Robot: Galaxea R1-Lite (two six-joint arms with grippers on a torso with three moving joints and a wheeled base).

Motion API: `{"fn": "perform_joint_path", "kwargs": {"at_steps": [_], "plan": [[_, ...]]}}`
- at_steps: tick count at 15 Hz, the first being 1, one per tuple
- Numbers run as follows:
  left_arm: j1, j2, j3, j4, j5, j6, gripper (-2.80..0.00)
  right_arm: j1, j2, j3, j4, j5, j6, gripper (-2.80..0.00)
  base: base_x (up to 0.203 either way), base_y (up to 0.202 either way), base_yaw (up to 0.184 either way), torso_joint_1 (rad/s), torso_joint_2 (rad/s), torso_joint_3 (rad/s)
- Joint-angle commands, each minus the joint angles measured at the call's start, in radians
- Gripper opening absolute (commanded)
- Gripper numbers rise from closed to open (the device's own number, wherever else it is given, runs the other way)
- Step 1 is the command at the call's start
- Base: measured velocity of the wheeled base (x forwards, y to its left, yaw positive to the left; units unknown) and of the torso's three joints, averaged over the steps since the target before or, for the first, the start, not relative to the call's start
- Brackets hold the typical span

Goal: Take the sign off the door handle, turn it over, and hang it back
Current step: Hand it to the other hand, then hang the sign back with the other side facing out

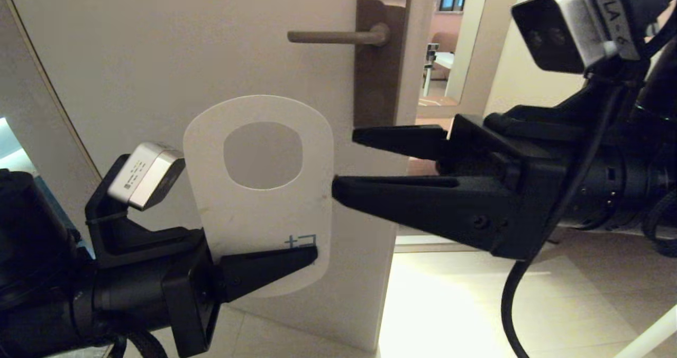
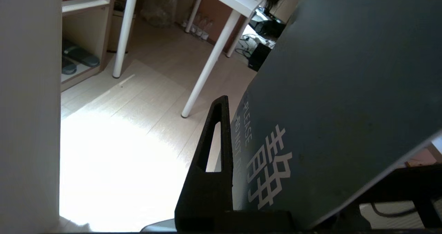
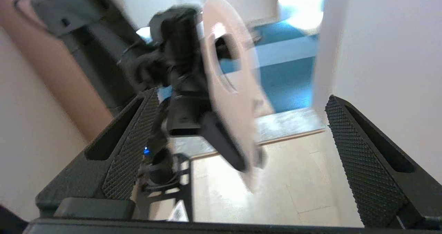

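Observation:
The sign (image 1: 264, 215) is off the door handle (image 1: 338, 36) and held upright below and left of it. Its white side faces me, hole at the top. My left gripper (image 1: 312, 255) is shut on the sign's lower end. The left wrist view shows the slate-blue side (image 2: 328, 99) with "PLEASE DO NOT" lettering, one finger (image 2: 214, 158) against it. My right gripper (image 1: 344, 159) is open, its fingertips just right of the sign's edge, below the bronze backplate (image 1: 381, 56). In the right wrist view the sign (image 3: 234, 99) shows blurred between the two wide-apart fingers.
The white door (image 1: 158, 56) stands ajar, its edge by the backplate. Past it a lit wooden floor (image 1: 502, 305) and a further room (image 1: 444, 46) show. White table legs (image 2: 214, 57) and a shelf (image 2: 83, 37) show in the left wrist view.

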Motion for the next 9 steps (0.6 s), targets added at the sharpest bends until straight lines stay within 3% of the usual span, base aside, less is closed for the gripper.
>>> {"fn": "perform_joint_path", "kwargs": {"at_steps": [1, 4, 5, 7, 9], "plan": [[0.005, -0.023, 0.020, -0.005, -0.003, -0.002, -2.80, -0.054, -0.075, 0.022, -0.003, 0.002, 0.004, 0.00, 0.000, 0.000, 0.000, 0.000, 0.00, 0.000], [0.031, -0.063, 0.046, -0.003, -0.002, -0.005, -2.80, -0.170, -0.119, 0.057, -0.006, -0.006, -0.006, 0.00, 0.000, 0.000, 0.000, 0.000, 0.00, 0.000], [0.039, -0.080, 0.053, -0.002, -0.001, -0.005, -2.80, -0.217, -0.131, 0.072, -0.007, -0.025, -0.023, -2.80, 0.000, 0.000, 0.000, 0.000, 0.00, 0.000], [0.055, -0.117, 0.072, 0.001, 0.005, -0.004, -2.80, -0.307, -0.145, 0.103, -0.008, -0.147, -0.060, -2.80, 0.000, 0.000, 0.000, 0.000, 0.00, 0.000], [0.061, -0.141, 0.083, 0.003, 0.052, -0.001, -2.80, -0.389, -0.149, 0.140, -0.008, -0.305, -0.100, -2.80, 0.000, 0.000, 0.000, 0.000, 0.00, 0.000]]}}
